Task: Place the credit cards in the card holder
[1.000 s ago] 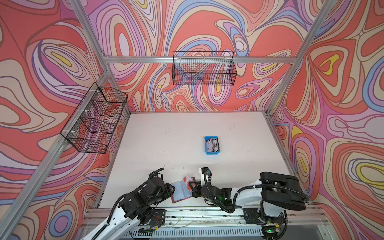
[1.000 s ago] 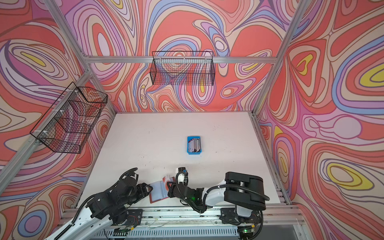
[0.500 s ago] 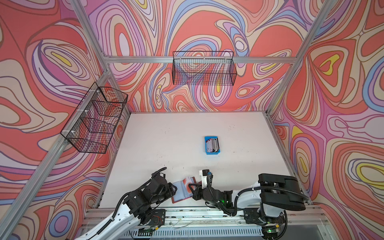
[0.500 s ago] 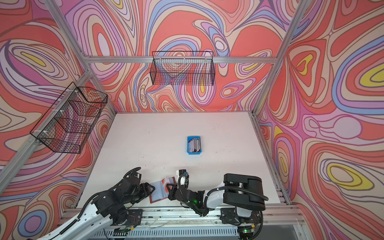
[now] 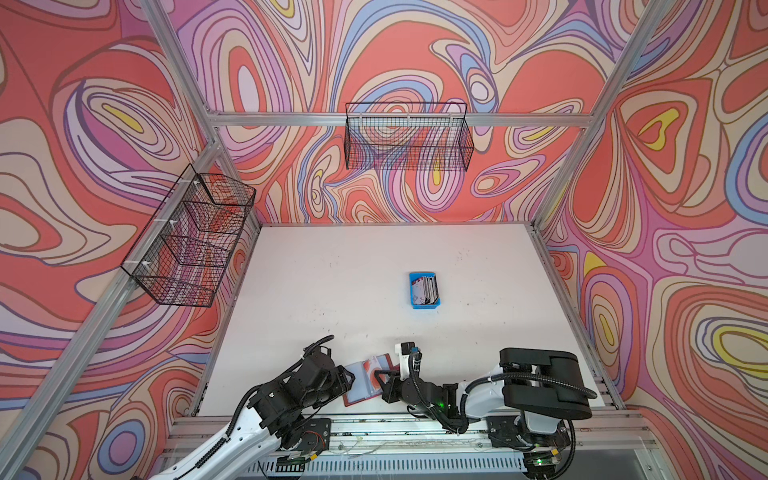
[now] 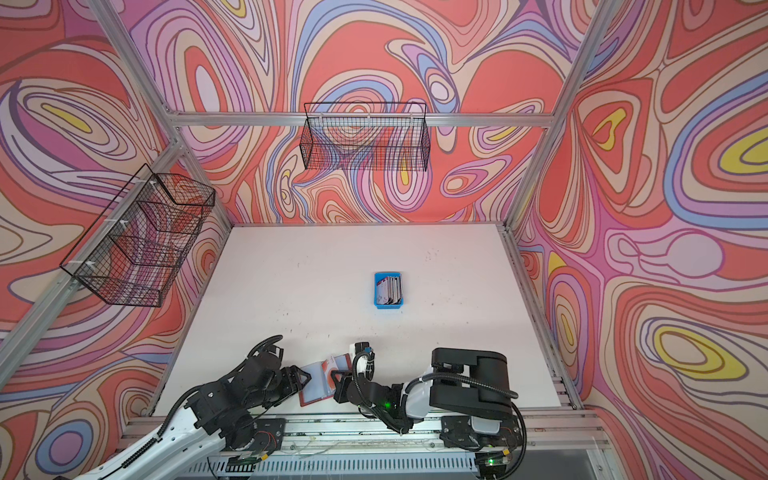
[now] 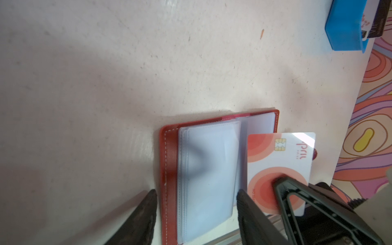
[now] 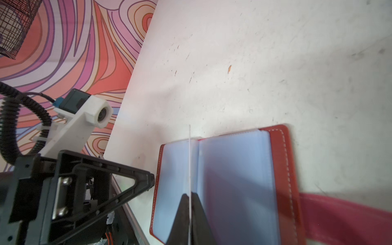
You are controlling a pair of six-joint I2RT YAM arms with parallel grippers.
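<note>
Red stitched leather-like card holder (image 7: 168,169): matt. Clear plastic sleeves (image 7: 207,169): smooth, hazy. White-and-coral plastic card (image 7: 280,157): glossy, glare. Blue plastic tray (image 7: 343,27): smooth. White tabletop (image 7: 106,74): matt, scuffed.

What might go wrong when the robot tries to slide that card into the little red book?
1. The card, pinched in the right gripper, hangs edge-on over the card holder; it may miss the clear sleeves and skid across the plastic.
2. The left gripper only straddles one half, so a push might slide the holder toward the near edge of the table.
</note>
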